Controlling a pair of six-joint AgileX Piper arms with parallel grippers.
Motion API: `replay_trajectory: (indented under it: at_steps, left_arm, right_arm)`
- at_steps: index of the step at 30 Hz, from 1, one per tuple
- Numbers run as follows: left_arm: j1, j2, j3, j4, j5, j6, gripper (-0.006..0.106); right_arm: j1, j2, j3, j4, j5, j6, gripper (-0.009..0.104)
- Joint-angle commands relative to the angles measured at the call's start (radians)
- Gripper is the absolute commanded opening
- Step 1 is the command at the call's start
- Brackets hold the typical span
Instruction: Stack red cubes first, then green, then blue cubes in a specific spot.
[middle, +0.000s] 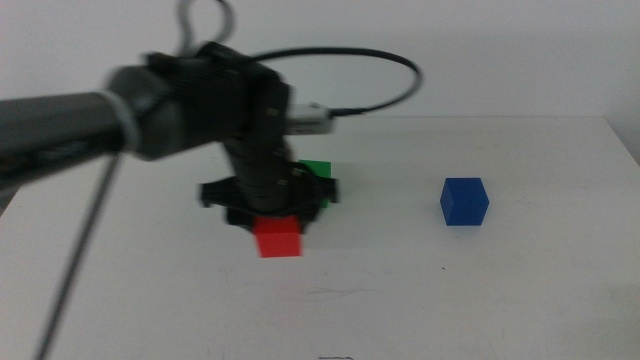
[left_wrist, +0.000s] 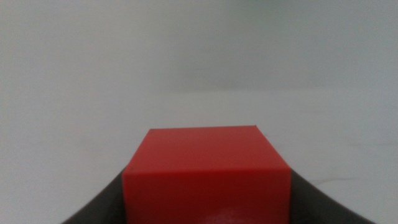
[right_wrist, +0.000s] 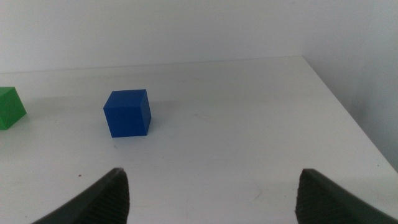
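Observation:
The red cube is in the air over the table's middle, held between the jaws of my left gripper, which reaches in from the left. In the left wrist view the red cube fills the gap between the two dark jaws, which press on both its sides. Behind this gripper the green cube is partly hidden. The blue cube stands alone to the right. My right gripper is open and away from the blue cube, with the green cube at the edge of its view.
The white table's far edge and right edge are in view. A black cable loops above the left arm. Bare tabletop lies in front of the cubes.

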Motion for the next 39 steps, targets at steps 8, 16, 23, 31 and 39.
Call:
replay_trajectory:
  at_steps: [8, 16, 23, 31, 39]
  left_arm:
    - [-0.125, 0.136, -0.225, 0.013, -0.009, -0.085, 0.003]
    - [-0.125, 0.157, -0.234, -0.005, -0.028, -0.104, 0.003]
    - [-0.125, 0.157, -0.213, -0.006, -0.043, -0.099, 0.003]
    - [-0.125, 0.182, -0.194, -0.002, -0.068, -0.088, 0.003]
    - [-0.125, 0.208, -0.194, -0.03, -0.068, -0.066, 0.003]
  right_arm:
    - [-0.006, 0.014, -0.018, -0.009, -0.078, -0.012, 0.074]
    - [-0.006, 0.014, -0.018, -0.009, -0.078, -0.012, 0.074]
    - [-0.006, 0.014, -0.018, -0.009, -0.078, -0.012, 0.074]
    - [-0.006, 0.014, -0.018, -0.009, -0.078, -0.012, 0.074]
    - [-0.006, 0.014, -0.018, -0.009, -0.078, -0.012, 0.074]
